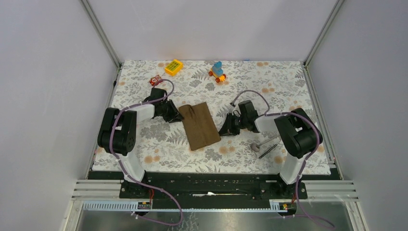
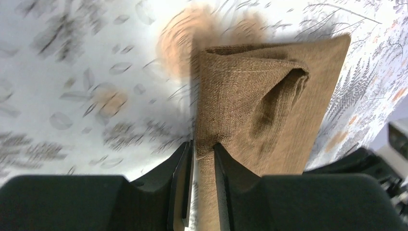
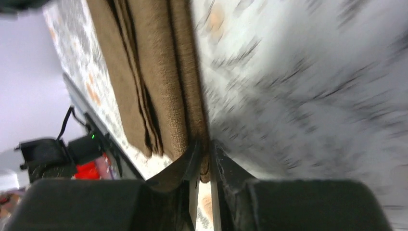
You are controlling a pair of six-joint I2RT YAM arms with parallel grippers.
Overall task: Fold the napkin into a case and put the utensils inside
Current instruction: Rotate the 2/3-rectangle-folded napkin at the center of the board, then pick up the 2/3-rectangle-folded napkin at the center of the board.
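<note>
The folded napkin (image 1: 199, 126) is being pinched at one edge by the right hand, while the left hand (image 2: 204, 150) is letting go of the opposite edge; by uneven pulling the folds could be opened.

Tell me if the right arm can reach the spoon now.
Probably not yet: the right arm has its jaws shut on the napkin. Once freed, likely yes; the spoon lies uncovered beside it, only the stick alongside.
</note>
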